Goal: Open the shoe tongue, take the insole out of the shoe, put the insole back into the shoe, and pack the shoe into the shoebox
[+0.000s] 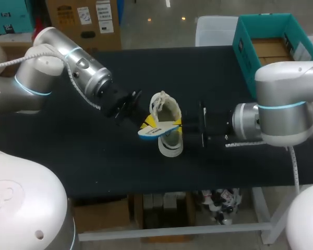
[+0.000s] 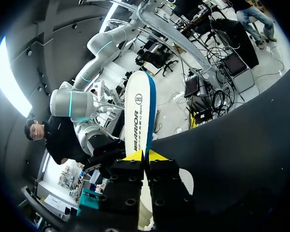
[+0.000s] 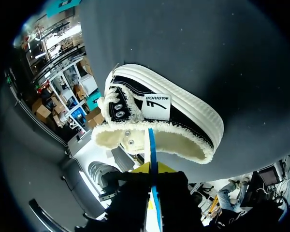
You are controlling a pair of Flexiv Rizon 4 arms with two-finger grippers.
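Observation:
A black low shoe with cream fleece lining (image 1: pixel 167 107) lies on the black table (image 1: pixel 94 161), its opening facing up. Just above its opening hangs the white insole with a blue edge (image 1: pixel 159 130). My left gripper (image 1: pixel 147 123) is shut on one end of it. In the left wrist view the insole (image 2: pixel 139 111) stands up from between the yellow tips of that gripper (image 2: pixel 144 155). My right gripper (image 1: pixel 183 124) pinches the other end. Its own view has the insole (image 3: pixel 152 145) edge-on between the tips of the right gripper (image 3: pixel 152 169), above the shoe (image 3: pixel 183 116).
The teal shoebox (image 1: pixel 245 52) stands open at the table's back right corner, with a white lid or bin (image 1: pixel 214 31) beside it. Both arms meet over the middle of the table.

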